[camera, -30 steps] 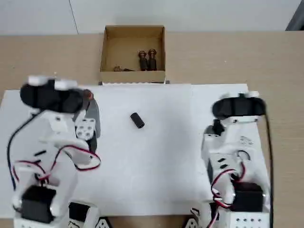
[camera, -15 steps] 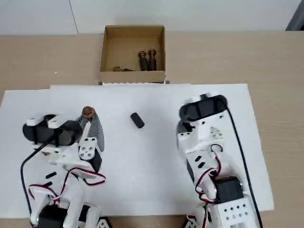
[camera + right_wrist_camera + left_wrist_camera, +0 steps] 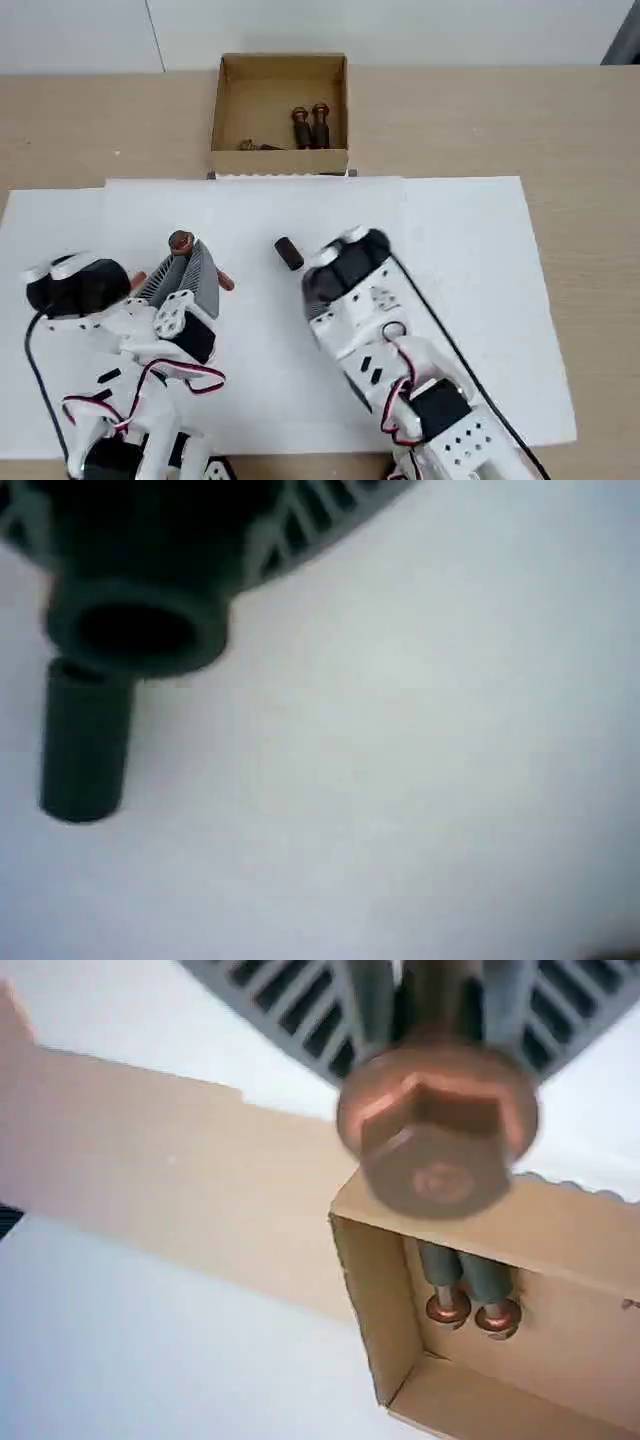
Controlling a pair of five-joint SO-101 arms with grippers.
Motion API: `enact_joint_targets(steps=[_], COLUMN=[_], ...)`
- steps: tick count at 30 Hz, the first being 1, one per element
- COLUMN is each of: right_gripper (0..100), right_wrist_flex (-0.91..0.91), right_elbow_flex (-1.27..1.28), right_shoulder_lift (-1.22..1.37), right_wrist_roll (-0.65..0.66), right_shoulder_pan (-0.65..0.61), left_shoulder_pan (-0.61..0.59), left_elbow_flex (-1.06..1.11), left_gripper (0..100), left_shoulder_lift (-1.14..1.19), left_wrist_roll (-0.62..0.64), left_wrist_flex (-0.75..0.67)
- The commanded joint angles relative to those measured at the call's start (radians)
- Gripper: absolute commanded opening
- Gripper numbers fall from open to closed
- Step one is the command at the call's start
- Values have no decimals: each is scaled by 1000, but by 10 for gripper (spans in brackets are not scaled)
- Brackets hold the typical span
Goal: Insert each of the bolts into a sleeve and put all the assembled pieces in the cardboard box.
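My left gripper (image 3: pixel 186 256) is shut on a copper-headed bolt (image 3: pixel 181 241) over the left part of the white sheet. In the left wrist view the bolt's hex head (image 3: pixel 437 1130) sticks out from between the grey fingers (image 3: pixel 300 1000). My right gripper (image 3: pixel 140 590) is shut on a black sleeve (image 3: pixel 135 630) whose open end faces the camera. A second black sleeve (image 3: pixel 289 253) lies on the sheet just beside it, close to the right arm's head (image 3: pixel 345 268). The cardboard box (image 3: pixel 280 160) at the back holds three assembled pieces (image 3: pixel 310 127).
A white paper sheet (image 3: pixel 460 250) covers the table in front of the box. An assembled piece lies in the box's front left corner. In the left wrist view the box (image 3: pixel 375 1290) is ahead, with the assembled pieces (image 3: pixel 470 1295) inside.
The right arm has swung left from the sheet's right side to the loose sleeve in the middle. The left arm has drawn back and lowered, with the bolt still in its gripper.
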Motion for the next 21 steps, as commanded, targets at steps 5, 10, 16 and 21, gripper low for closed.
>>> enact_joint_targets(steps=[5,10,16,21], right_gripper=[3,3,3,3], right_wrist_flex=[-105,-113,-156,-168], right_elbow_flex=[35,28,5,6], right_shoulder_lift=[-8,-8,-10,-10], right_wrist_roll=[0,0,3,92], right_shoulder_pan=[-128,-188,-205,-202], left_shoulder_pan=[8,77,152,153], left_elbow_flex=[-4,13,50,61], left_gripper=[5,5,5,5], left_shoulder_lift=[-12,-12,-12,-12], left_wrist_roll=[75,75,72,58], left_wrist_flex=[-66,-101,-101,-100])
